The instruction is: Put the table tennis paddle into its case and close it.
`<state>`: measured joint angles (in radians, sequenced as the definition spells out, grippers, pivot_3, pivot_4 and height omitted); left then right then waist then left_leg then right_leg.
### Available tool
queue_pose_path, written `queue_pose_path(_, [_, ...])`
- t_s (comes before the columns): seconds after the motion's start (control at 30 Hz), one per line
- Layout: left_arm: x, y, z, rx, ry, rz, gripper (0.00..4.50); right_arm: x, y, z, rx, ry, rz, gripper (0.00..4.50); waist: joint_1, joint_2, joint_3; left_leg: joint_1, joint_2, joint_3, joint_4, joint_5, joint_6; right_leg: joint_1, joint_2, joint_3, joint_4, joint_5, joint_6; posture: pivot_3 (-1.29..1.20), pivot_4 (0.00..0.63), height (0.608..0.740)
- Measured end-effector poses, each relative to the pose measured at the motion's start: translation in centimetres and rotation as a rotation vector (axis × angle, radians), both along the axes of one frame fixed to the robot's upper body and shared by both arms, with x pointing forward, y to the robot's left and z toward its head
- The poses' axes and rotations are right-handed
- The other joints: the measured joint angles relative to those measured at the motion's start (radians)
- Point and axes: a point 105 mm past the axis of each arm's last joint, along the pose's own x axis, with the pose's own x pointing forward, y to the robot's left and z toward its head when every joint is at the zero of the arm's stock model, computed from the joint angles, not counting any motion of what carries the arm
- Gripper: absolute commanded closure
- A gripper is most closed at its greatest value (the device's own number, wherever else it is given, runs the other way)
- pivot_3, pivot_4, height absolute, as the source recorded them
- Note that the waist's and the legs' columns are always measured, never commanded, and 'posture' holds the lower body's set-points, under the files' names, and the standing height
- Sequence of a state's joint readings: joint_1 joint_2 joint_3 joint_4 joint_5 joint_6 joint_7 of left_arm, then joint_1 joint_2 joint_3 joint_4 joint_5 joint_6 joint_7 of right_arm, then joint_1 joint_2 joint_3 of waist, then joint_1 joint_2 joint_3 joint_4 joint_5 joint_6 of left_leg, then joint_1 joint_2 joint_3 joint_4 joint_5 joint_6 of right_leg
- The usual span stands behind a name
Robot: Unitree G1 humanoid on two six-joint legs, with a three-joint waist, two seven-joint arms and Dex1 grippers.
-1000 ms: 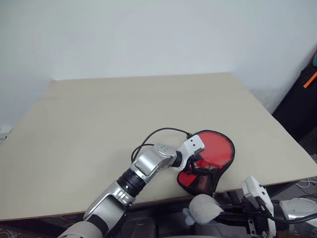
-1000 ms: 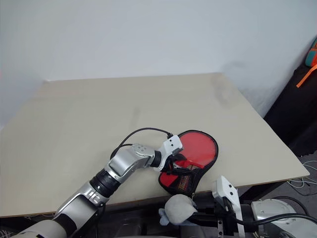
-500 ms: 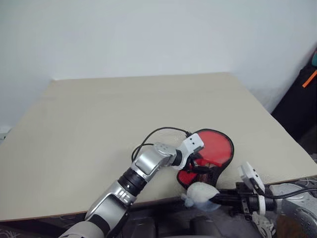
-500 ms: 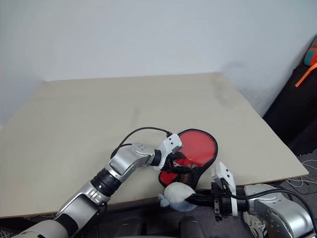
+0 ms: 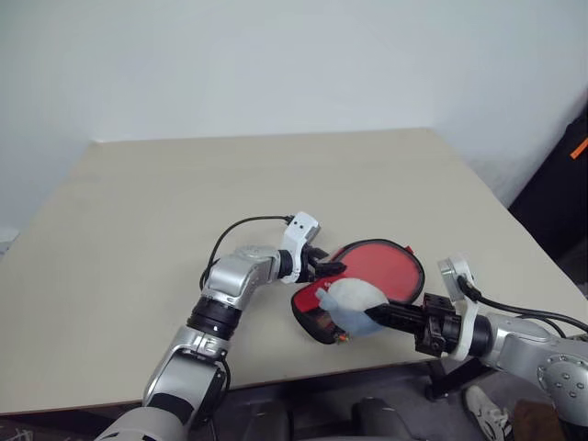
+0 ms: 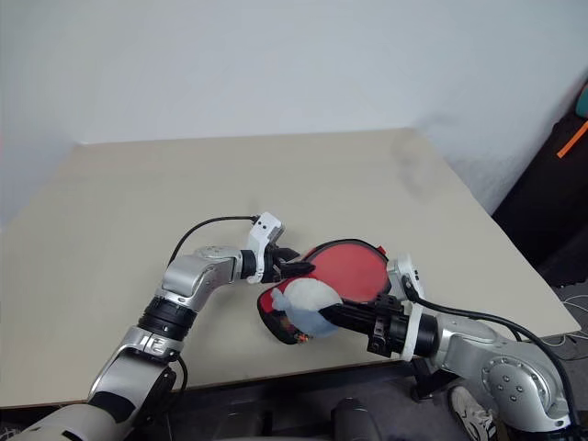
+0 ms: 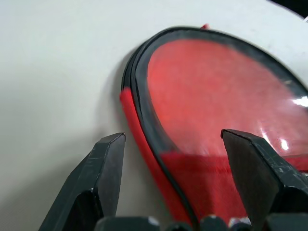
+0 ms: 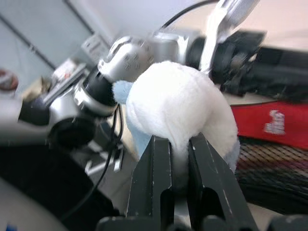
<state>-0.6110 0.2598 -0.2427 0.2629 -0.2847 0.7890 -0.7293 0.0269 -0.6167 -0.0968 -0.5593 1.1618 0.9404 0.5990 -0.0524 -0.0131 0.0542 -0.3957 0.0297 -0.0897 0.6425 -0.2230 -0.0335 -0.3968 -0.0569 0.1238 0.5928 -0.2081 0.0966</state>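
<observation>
Red fabric edged in black piping marks the case [image 5: 372, 276], lying near the front edge of the beige table [image 5: 138, 220]. The left gripper [image 7: 175, 180] stands partly open, its fingers straddling the case's rim. The right gripper [image 8: 179, 159] is clamped on a whitish-grey plush lump [image 5: 349, 308], which hangs over the case's narrow mesh end and hides it.

Soft, even light, faint shadows on the table [image 5: 138, 230] (right wrist view's background is blurred).
</observation>
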Motion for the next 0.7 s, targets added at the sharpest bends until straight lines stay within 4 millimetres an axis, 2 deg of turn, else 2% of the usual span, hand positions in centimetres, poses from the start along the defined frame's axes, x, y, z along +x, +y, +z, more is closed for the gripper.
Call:
queue_pose_path(0.13, [-1.0, -0.3, -0.8, 0.022, -0.005, -0.027, 1.05, 1.0, -0.2, -1.2, -0.062, 0.057, -0.063, 4.48, 0.005, 0.000, 0.000, 0.000, 0.000, 0.000, 0.000, 0.000, 0.000, 0.000, 0.000, 0.001, 0.000, 0.000, 0.000, 0.00, 0.000, 0.740])
queue_pose_path(0.3, [-1.1, -0.5, 0.0, 0.018, -0.050, -0.044, 1.05, 1.6, -0.4, -4.0, -0.157, 0.111, -0.119, 4.48, 0.004, 0.000, 0.000, 0.001, 0.000, 0.001, 0.003, 0.000, 0.000, 0.002, 0.000, 0.001, 0.000, 0.000, 0.000, 0.00, 0.000, 0.740])
queue_pose_path(0.4, [-1.1, -0.2, 0.1, 0.024, -0.055, -0.040, 1.05, 2.1, -0.6, -4.8, -0.178, 0.102, -0.150, 3.54, 0.001, 0.001, 0.000, 0.002, 0.000, 0.001, 0.003, 0.000, 0.000, 0.002, 0.000, 0.001, 0.000, 0.000, 0.000, 0.00, 0.000, 0.740])
queue_pose_path(0.6, [-1.3, 0.4, -0.3, 0.027, -0.042, -0.021, 1.05, 2.8, -0.7, -5.1, -0.169, 0.063, -0.191, 1.26, 0.000, 0.001, 0.000, 0.002, 0.000, 0.001, 0.003, 0.000, 0.000, 0.002, 0.001, 0.001, 0.002, 0.000, 0.000, 0.00, 0.000, 0.740])
queue_pose_path(0.67, [-1.2, 0.7, -0.4, 0.028, -0.037, -0.011, 1.05, 3.1, -0.7, -5.1, -0.152, 0.056, -0.202, 0.63, 0.001, 0.001, 0.000, 0.002, 0.000, 0.001, 0.003, 0.000, 0.000, 0.002, 0.001, 0.001, 0.002, 0.000, 0.000, 0.00, 0.000, 0.740])
queue_pose_path(0.7, [-1.2, 0.9, -0.4, 0.028, -0.036, -0.005, 1.05, 3.2, -0.6, -5.1, -0.141, 0.050, -0.211, 0.63, 0.001, 0.001, 0.000, 0.002, 0.000, 0.001, 0.003, 0.000, 0.001, 0.002, 0.001, 0.001, 0.002, 0.000, 0.000, 0.00, 0.000, 0.740])
